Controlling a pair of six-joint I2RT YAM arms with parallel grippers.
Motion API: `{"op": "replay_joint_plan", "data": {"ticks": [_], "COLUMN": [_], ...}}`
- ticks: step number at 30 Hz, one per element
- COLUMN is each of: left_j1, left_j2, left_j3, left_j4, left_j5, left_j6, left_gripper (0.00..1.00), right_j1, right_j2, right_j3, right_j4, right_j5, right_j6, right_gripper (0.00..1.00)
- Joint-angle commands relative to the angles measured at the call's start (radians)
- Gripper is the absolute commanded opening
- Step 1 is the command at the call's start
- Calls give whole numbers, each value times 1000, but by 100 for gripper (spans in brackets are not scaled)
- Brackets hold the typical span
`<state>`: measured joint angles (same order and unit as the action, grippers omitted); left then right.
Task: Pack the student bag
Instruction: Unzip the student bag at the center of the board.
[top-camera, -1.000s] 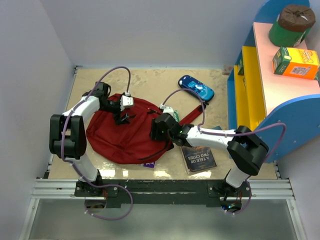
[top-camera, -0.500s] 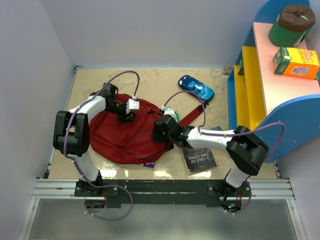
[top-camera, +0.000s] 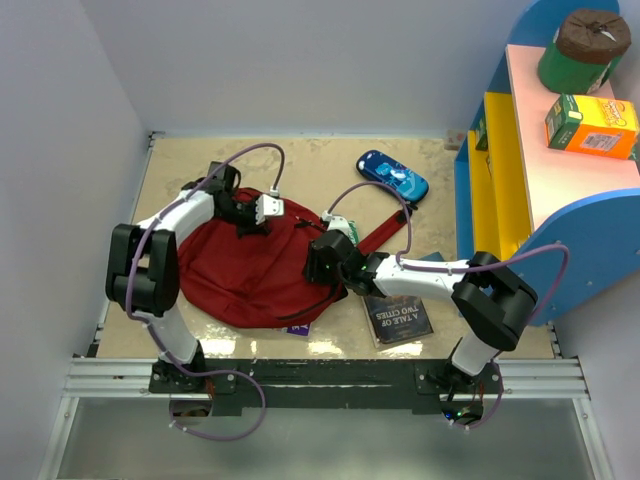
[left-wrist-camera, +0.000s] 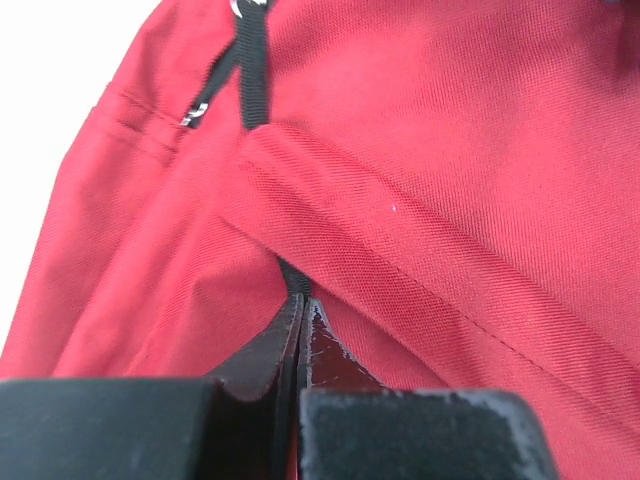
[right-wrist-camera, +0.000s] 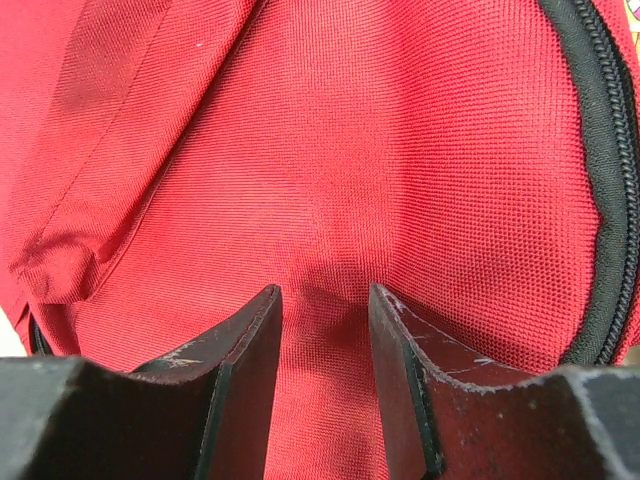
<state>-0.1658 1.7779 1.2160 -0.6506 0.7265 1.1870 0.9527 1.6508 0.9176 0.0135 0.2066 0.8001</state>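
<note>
Top view: the student bag (top-camera: 250, 275) lies flat between the arms; the book (top-camera: 398, 318) beside it reads "A TALE OF TWO CITIES"
Left wrist: the left gripper (left-wrist-camera: 298, 305) is pinched shut on a thin black pull tab (left-wrist-camera: 291, 275), which could slip free
Right wrist: the right gripper (right-wrist-camera: 325, 300) stands apart over red fabric, holding nothing, so the bag may drag

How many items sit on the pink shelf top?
2: a green canister at the back, an orange box nearer; the frame edge may hide more.
</note>
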Motion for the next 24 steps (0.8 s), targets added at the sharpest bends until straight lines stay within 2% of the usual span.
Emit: {"op": "replay_joint_plan", "data": {"ticks": [1,7,12,16,19,24], "left_j1": [0,5,5,9,17,28], "left_j2": [-119,-152,-164,-150,-134,-81], "left_j3": [-45,-101,-119,-95,-56,14], "left_j4": [66,108,98,72,17,-104], "left_j5": [-2,-36,-36,-33,-16,7], "left_j6": [-55,-92,-67,-49,-7,98], "left_gripper": [0,0,0,32,41,46], "right_j1": [-2,-5,-17,-19,-17,-17], "right_j2": [12,29,26,15,12,9], "right_j3": [38,112,129,118,109,93], "right_j4": [2,-32,-44,-41,-41,-41], "right_j5": [11,31,36,31,31,31], "right_j6": [7,-6,-13,-9,-7,-6], "right_gripper": [43,44,44,47,47,47]}}
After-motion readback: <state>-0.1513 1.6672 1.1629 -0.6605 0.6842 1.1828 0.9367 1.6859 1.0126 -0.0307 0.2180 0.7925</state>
